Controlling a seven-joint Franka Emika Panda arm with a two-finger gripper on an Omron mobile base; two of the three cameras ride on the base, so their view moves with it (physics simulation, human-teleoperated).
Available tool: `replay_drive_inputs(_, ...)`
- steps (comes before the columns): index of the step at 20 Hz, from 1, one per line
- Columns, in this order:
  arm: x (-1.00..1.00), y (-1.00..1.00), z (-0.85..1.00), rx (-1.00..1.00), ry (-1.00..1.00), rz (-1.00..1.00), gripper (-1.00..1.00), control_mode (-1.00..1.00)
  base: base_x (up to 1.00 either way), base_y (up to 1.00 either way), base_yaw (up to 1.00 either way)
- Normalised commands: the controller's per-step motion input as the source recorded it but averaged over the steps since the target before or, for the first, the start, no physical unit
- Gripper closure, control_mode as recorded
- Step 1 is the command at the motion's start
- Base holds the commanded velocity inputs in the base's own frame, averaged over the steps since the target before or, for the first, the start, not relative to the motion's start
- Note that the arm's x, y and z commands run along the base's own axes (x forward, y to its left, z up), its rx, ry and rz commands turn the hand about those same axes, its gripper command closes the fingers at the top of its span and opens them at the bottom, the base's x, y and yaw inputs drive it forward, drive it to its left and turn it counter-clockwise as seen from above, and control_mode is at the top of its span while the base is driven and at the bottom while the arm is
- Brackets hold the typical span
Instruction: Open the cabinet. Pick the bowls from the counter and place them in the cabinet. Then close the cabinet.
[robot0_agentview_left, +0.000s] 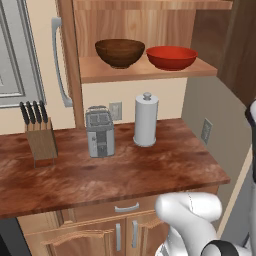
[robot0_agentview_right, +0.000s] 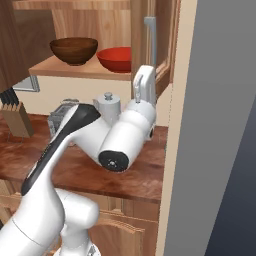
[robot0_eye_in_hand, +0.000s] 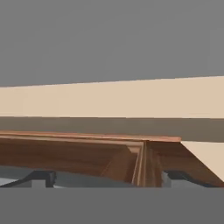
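Observation:
The cabinet (robot0_agentview_left: 142, 70) stands with both doors swung open. On its shelf sit the two bowls side by side, the dark brown wooden one (robot0_agentview_left: 120, 52) (robot0_agentview_right: 74, 50) to the left of the glossy red one (robot0_agentview_left: 171, 57) (robot0_agentview_right: 116, 59). My gripper (robot0_agentview_right: 146, 71) points forward beside the open right door (robot0_agentview_right: 162, 40), just below its grey bar handle (robot0_agentview_right: 150, 37). In the hand view its fingertips (robot0_eye_in_hand: 41, 178) stand wide apart and open, holding nothing, and the door's wooden edge (robot0_eye_in_hand: 142, 162) runs up between them. The counter (robot0_agentview_left: 125, 172) below carries no bowl.
On the counter stand a knife block (robot0_agentview_left: 39, 137), a toaster (robot0_agentview_left: 100, 131) and a paper towel roll (robot0_agentview_left: 146, 120). The left door's handle (robot0_agentview_left: 59, 62) juts out at the left. A grey wall panel (robot0_agentview_right: 220, 125) rises close on the right.

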Motion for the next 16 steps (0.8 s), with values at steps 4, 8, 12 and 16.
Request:
replay_drive_inputs(4, 0.66, 1.00, -0.24, 0.03, -0.04, 0.03, -1.00, -1.00, 0.00, 0.00, 0.00)
replay_drive_inputs(8, 0.57, 0.94, -0.03, 0.04, -0.04, 0.03, -1.00, -1.00, 0.00, 0.00, 0.00)
replay_drive_inputs(12, 0.55, 0.82, 0.00, 0.04, -0.07, 0.03, -1.00, -1.00, 0.00, 0.00, 0.00)
replay_drive_inputs(16, 0.62, 0.63, 0.00, 0.02, -0.06, 0.01, -1.00, -1.00, 0.00, 0.00, 0.00)
